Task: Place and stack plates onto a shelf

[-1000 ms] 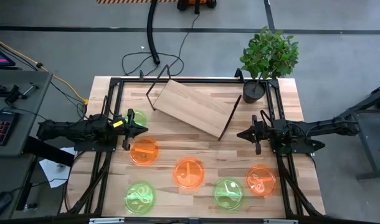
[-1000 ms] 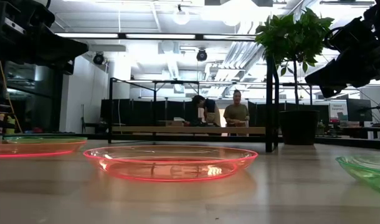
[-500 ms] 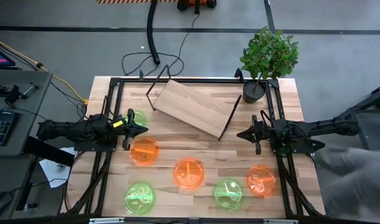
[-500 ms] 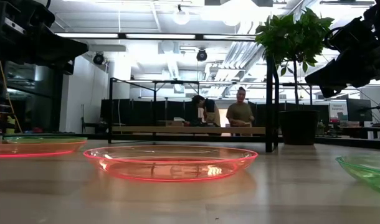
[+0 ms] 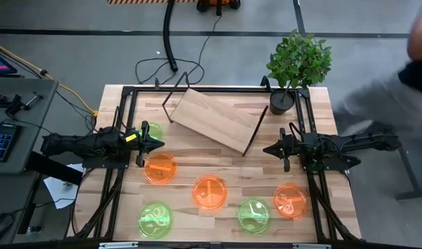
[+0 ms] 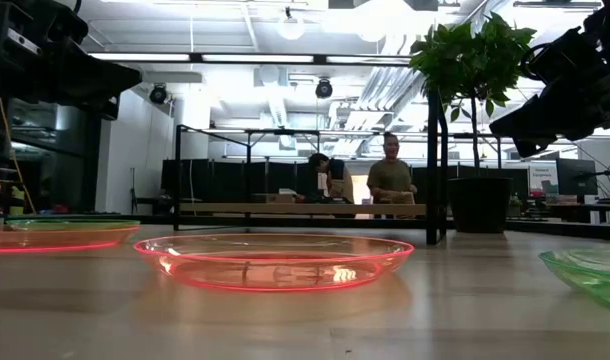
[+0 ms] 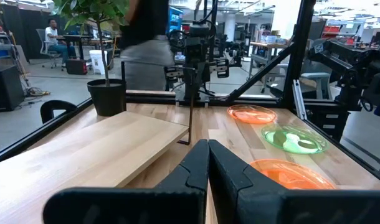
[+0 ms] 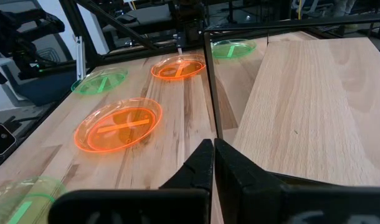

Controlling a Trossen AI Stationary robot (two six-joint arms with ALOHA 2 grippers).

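High view: left end effector [image 5: 158,144] closed, empty; an orange plate [image 5: 160,168] lies just beside its tip, a green plate [image 5: 151,131] just on its other side. Right end effector [image 5: 268,149] closed, empty, plates farther off. Shelf [image 5: 213,119] between both arms.
Wrist views: both finger pairs pressed together, shelf board ahead.
Right arm looks nearer to a first pick.
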